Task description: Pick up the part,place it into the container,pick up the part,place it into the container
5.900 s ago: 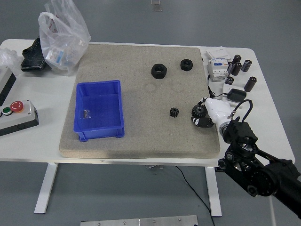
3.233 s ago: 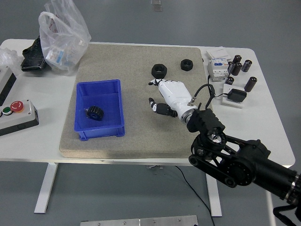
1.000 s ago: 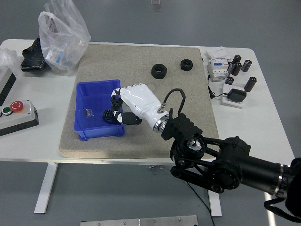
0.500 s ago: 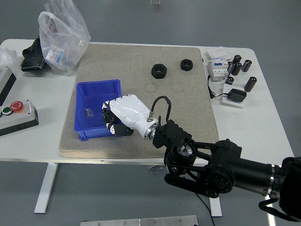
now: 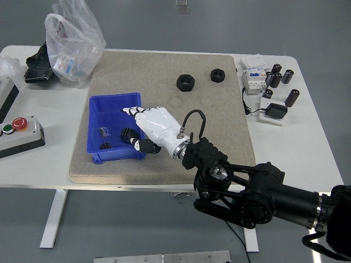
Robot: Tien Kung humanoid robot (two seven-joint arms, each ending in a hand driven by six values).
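The blue container [image 5: 97, 112] at centre-left holds two small dark parts, one [image 5: 106, 146] near its front wall, another [image 5: 127, 132] just beside the white right hand [image 5: 143, 127], fingers spread and grasping nothing; two black nuts [image 5: 185, 83] sit upper right on the mat.

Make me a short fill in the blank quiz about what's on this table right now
The right hand reaches over the ____ bin.
Two black hex nuts lie on the ____ mat.
The control box at the left edge has a red button and a ____ one.

Missing words: blue; beige; green
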